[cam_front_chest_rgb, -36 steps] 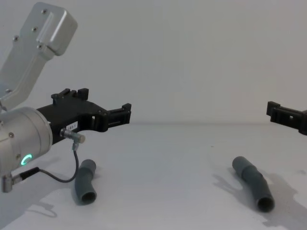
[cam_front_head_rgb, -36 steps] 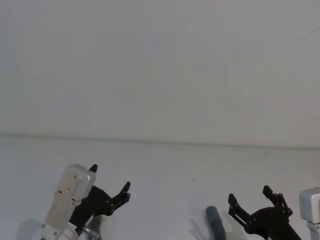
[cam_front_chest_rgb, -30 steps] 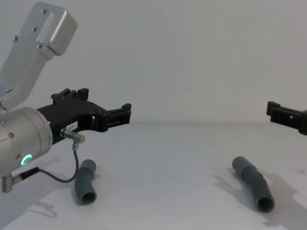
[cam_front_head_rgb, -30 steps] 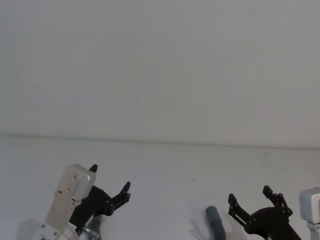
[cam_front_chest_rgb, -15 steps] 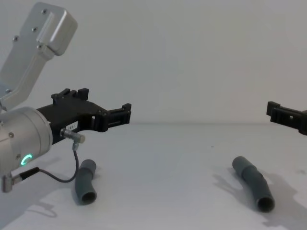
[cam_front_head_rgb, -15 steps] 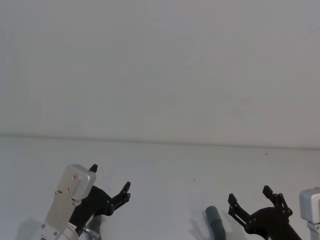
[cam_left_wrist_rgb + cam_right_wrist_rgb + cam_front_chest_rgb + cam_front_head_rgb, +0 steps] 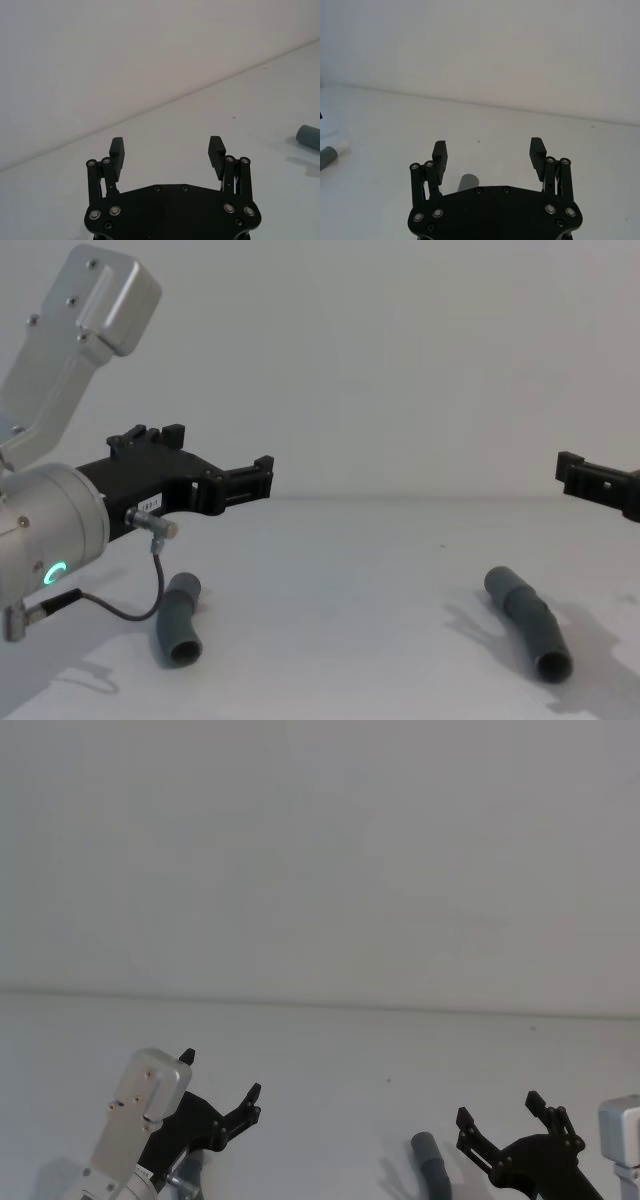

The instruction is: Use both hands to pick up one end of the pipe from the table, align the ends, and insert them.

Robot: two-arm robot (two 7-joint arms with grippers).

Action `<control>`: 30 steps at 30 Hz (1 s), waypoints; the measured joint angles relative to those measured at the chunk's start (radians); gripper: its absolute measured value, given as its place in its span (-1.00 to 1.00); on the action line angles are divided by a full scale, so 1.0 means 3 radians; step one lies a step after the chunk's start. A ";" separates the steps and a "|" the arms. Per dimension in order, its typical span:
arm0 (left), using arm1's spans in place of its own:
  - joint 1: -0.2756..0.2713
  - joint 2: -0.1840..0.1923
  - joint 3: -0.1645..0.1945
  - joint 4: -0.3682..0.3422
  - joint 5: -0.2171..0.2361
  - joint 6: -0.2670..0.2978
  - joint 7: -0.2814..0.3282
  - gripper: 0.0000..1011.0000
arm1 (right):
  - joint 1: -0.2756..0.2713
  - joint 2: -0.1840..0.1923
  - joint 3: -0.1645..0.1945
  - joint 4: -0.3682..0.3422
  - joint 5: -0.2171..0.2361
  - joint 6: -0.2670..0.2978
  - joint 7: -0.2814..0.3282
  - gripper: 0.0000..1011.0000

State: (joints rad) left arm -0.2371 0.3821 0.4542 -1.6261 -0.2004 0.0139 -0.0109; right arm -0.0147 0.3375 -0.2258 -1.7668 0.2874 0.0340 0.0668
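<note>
Two dark grey pieces of the pipe lie on the white table [image 7: 340,590]. The shorter piece [image 7: 177,622] lies at the left, below and a little behind my left gripper's [image 7: 212,454] fingertips. In the right wrist view the same piece [image 7: 327,156] shows a grey tip [image 7: 343,148]. The longer piece [image 7: 528,623] lies at the right, beneath my right gripper [image 7: 592,481]. Both grippers hover above the table, open, with nothing between their fingers: the left gripper [image 7: 166,147] [image 7: 220,1075] and the right gripper [image 7: 488,148] [image 7: 500,1110]. One end of the longer piece [image 7: 468,181] [image 7: 429,1161] [image 7: 309,136] shows past the right gripper's body.
A plain white wall [image 7: 320,850] rises behind the table's far edge. A thin black cable [image 7: 130,612] hangs from the left wrist close to the shorter piece. The table between the two pieces is bare.
</note>
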 joint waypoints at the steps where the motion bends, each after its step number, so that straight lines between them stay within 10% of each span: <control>1: 0.0000 0.0000 0.0000 0.0000 0.0000 0.0000 0.0000 0.98 | 0.0000 0.0000 0.0000 0.0000 0.0000 0.0000 0.0000 0.98; 30: 0.0000 0.0000 0.0000 0.0000 0.0000 0.0000 0.0000 0.98 | 0.0000 0.0000 0.0000 0.0000 0.0000 0.0000 0.0000 0.98</control>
State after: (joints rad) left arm -0.2371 0.3821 0.4542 -1.6262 -0.2004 0.0138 -0.0110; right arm -0.0146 0.3374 -0.2258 -1.7668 0.2874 0.0341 0.0668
